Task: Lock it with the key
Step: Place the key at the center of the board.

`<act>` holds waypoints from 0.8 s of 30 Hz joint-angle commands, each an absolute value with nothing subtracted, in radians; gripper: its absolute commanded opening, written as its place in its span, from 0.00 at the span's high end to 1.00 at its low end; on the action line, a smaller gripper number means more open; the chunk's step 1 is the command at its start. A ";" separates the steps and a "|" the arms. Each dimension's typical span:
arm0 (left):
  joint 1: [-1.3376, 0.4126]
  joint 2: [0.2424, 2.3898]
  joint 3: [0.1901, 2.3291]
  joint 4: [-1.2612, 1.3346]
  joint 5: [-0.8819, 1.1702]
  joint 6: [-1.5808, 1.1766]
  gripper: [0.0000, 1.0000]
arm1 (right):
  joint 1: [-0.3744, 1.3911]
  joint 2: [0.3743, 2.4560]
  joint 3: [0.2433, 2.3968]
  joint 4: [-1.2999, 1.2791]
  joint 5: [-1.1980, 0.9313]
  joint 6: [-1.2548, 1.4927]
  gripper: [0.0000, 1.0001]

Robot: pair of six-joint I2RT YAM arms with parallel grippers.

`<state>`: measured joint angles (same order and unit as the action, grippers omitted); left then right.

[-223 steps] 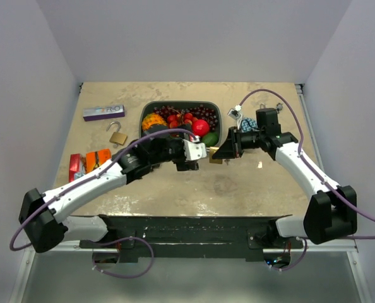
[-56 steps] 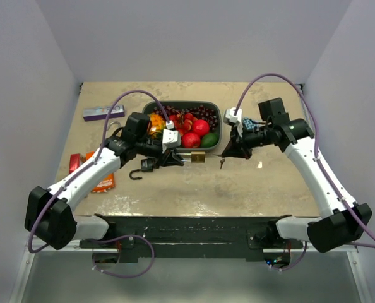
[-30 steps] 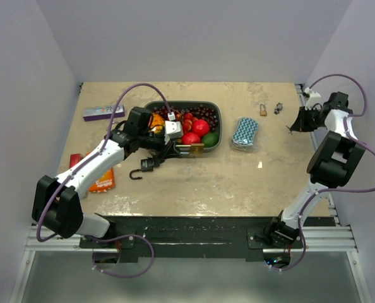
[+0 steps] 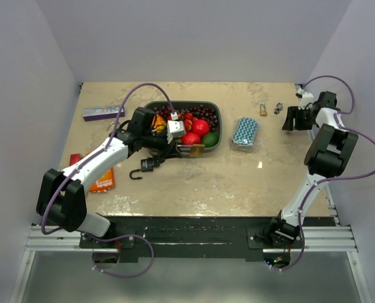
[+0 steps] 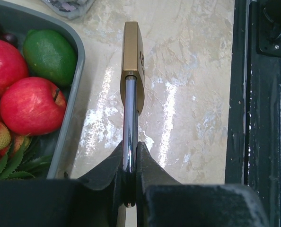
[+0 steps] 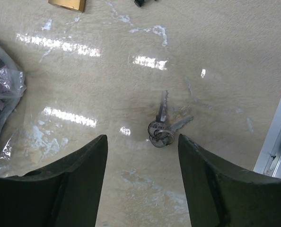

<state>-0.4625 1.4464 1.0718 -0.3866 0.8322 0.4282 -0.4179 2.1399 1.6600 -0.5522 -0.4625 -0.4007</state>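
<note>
The brass padlock point(image 5: 133, 56) sticks out from the left gripper point(image 5: 129, 150), whose fingers are pressed together on its steel shackle point(image 5: 127, 113). In the overhead view it sits left of centre, just off the lower right corner of the fruit tray point(image 4: 218, 129). That matches what we saw a second ago.

The change is with the keys point(image 6: 161, 126). Two seconds back the right gripper held them close to the padlock at mid-frame. Now they lie flat on the tabletop point(image 6: 107, 71), in the middle of the right wrist view. The right gripper point(image 6: 141, 139) hangs above them with its jaws spread and nothing between them. Overhead, that gripper stands in the upper right of the frame, well apart from the padlock. It is beyond the blue patterned pouch point(image 4: 245, 132) and near a small second padlock point(image 4: 263, 110).

We take this to mean the keys have been let go and the key work on the padlock is over for now. We cannot tell whether it is actually locked. The left wrist view shows one leg of the shackle entering the body, edge on, and the other leg is hidden behind it. If it is not latched, the keys would need to be picked up again from the far corner.
</note>
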 commanded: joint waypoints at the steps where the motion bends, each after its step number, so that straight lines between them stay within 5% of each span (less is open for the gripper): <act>1: -0.494 1.462 1.163 -0.350 0.862 0.391 1.00 | -0.416 2.011 1.660 -0.587 -0.515 -0.455 0.34; 3: -0.524 1.482 1.184 -0.362 0.845 0.361 1.00 | -0.411 1.959 1.652 -0.604 -0.581 -0.486 0.23; 13: -0.617 1.739 1.494 -0.511 0.871 0.092 1.00 | -0.148 1.488 1.360 -0.597 -0.750 -0.686 0.04; 24: -0.624 1.781 1.537 -0.442 0.986 -0.107 1.00 | 0.205 1.042 0.954 -0.365 -0.726 -0.770 0.01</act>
<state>-0.6174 1.8050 1.4857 -0.5186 0.8604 -0.0101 0.1257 1.1019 1.0180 -0.4664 -0.7464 -0.7116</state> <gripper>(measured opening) 0.124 0.986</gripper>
